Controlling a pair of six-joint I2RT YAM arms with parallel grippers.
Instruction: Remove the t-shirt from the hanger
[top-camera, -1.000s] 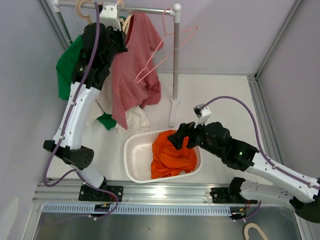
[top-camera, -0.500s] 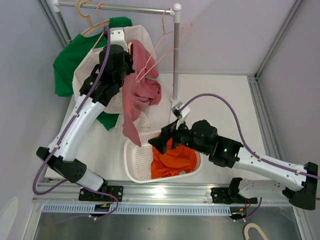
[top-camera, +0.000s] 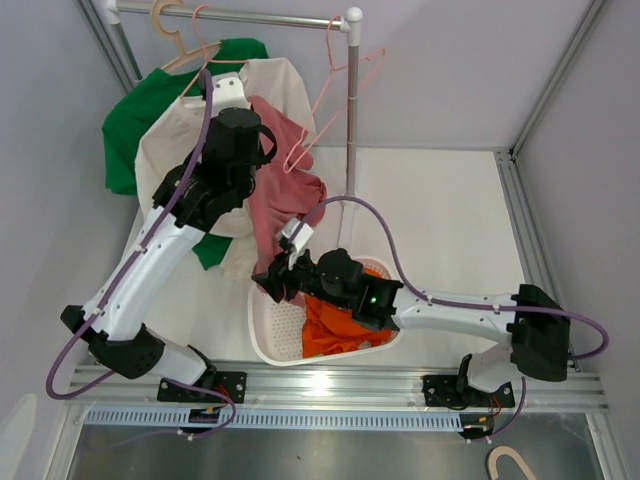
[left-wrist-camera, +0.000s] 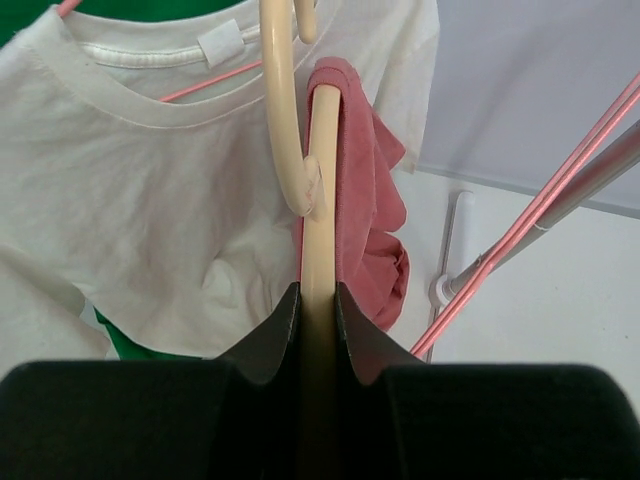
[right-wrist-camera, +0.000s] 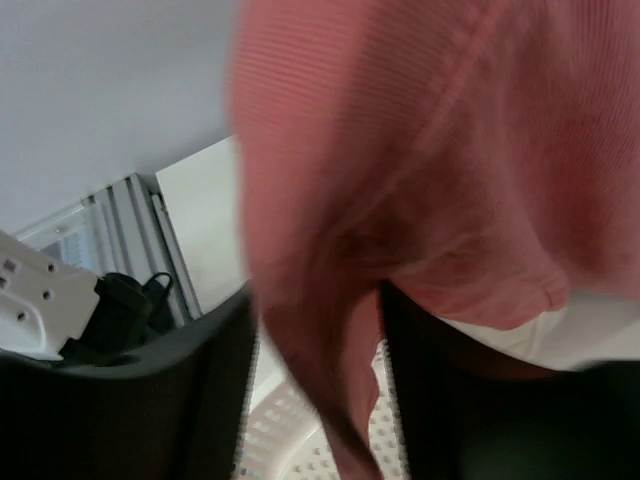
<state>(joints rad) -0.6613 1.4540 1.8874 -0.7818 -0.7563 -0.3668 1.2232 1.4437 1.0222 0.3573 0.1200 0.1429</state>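
The pink t-shirt (top-camera: 275, 205) hangs from a cream hanger (left-wrist-camera: 320, 200), its lower end dangling over the far left of the basket. My left gripper (top-camera: 238, 130) (left-wrist-camera: 318, 290) is shut on the hanger's arm, below the rail. The shirt (left-wrist-camera: 365, 190) is draped over the hanger's far end. My right gripper (top-camera: 272, 280) (right-wrist-camera: 315, 300) is at the shirt's bottom edge. Its jaws stand apart with the pink cloth (right-wrist-camera: 420, 150) hanging between them, blurred.
A white basket (top-camera: 262, 340) holds an orange garment (top-camera: 340, 320). A white t-shirt (top-camera: 175, 160) and a green one (top-camera: 135, 120) hang behind my left arm. An empty pink wire hanger (top-camera: 320, 130) hangs from the rail (top-camera: 270, 17) by the post (top-camera: 350, 120).
My left arm has carried the hanger and pink shirt down from the rail. My right arm swung left across the basket to the shirt's lower end, and its jaws have narrowed by about half.
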